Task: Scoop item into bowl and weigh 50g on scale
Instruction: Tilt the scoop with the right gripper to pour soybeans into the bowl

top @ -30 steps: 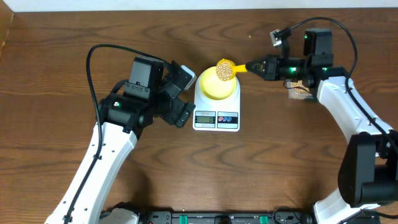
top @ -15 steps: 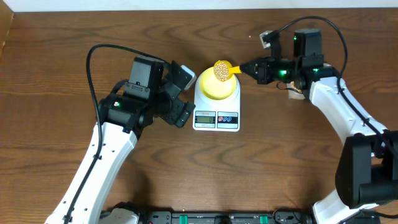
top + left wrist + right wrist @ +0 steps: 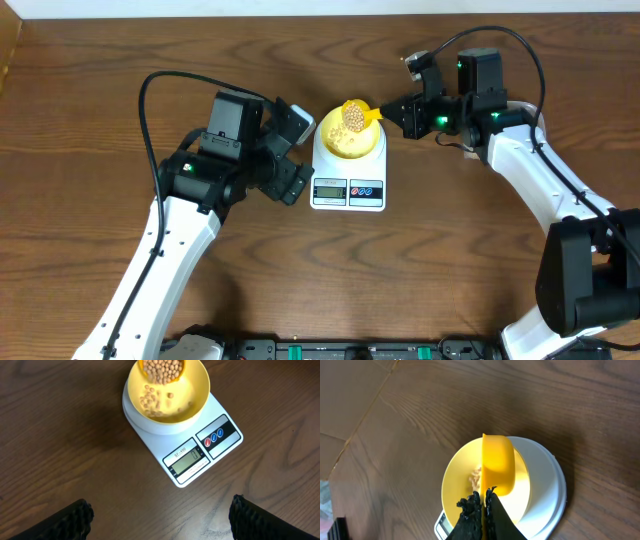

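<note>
Now beans (image 3: 152, 401) in bowl (image 3: 200, 391), scoop (image 3: 497, 464) atilt

The scoop (image 3: 353, 114) and right gripper (image 3: 392, 110) block the bowl (image 3: 340, 148) from above and from its right. The left gripper (image 3: 296, 152) crowds the scale's (image 3: 348, 191) left edge. Bare table (image 3: 420, 275) lies open in front.

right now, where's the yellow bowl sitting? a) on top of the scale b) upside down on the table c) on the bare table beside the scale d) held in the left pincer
A: the bowl rests upright on the platform of the white scale, with the scoop tipped over it.
</note>
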